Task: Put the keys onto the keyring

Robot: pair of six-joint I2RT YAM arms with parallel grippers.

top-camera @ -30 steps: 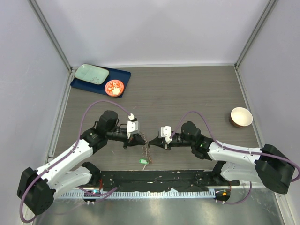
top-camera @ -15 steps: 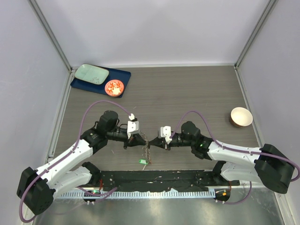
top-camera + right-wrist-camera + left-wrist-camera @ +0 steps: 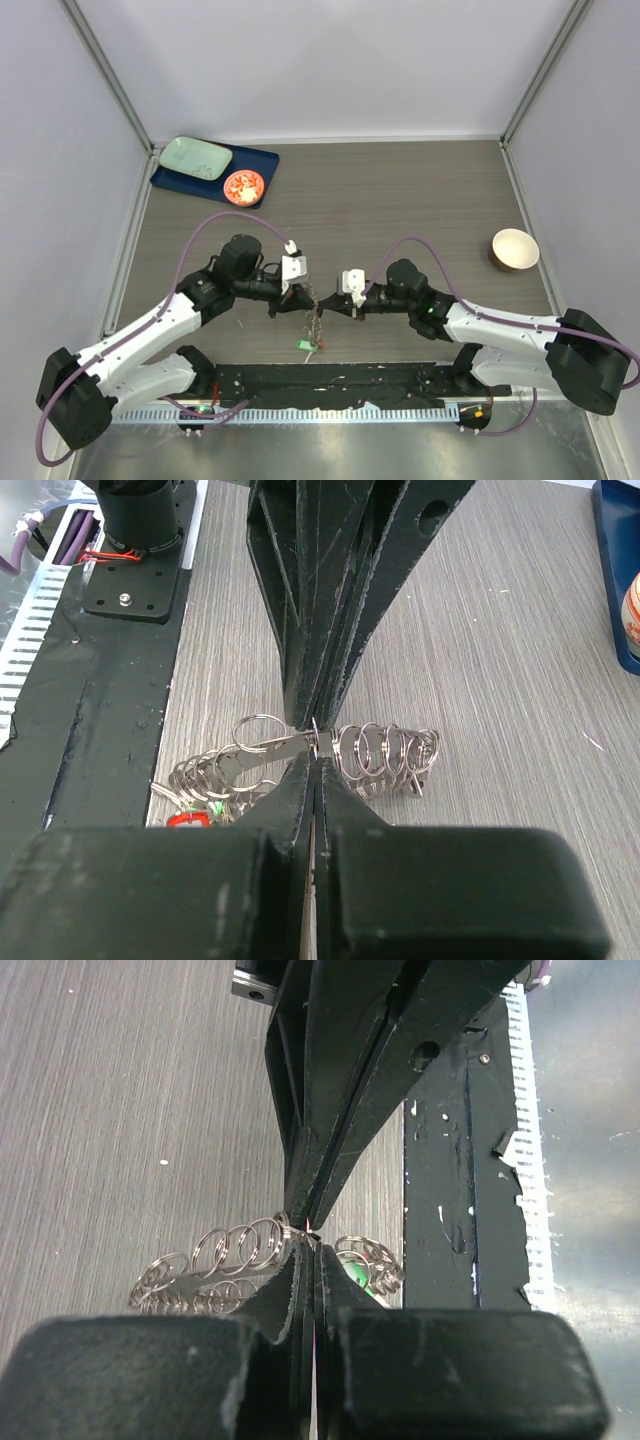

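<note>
The keyring [image 3: 313, 318] is a cluster of small grey metal rings on a flat metal strip, hanging between both grippers at the table's near middle. My left gripper [image 3: 303, 297] and right gripper [image 3: 331, 304] meet tip to tip over it, both shut, each pinching the strip. In the left wrist view the rings [image 3: 225, 1255] fan left of my left gripper [image 3: 305, 1245], with a green key [image 3: 356, 1273] to the right. In the right wrist view my right gripper [image 3: 315, 752] pinches the strip beside the rings [image 3: 385, 748]; a red key [image 3: 188, 820] lies lower left. The black key is not visible.
A blue tray [image 3: 262, 160] at the back left holds a pale green plate [image 3: 195, 157] and an orange-red dish [image 3: 243, 186]. A beige bowl [image 3: 514, 249] stands at the right. The black base plate [image 3: 400, 380] runs along the near edge, just in front of the green key [image 3: 306, 345].
My left arm has moved a little to the right, bringing its gripper closer to the right gripper over the keyring. The right arm has barely moved.
</note>
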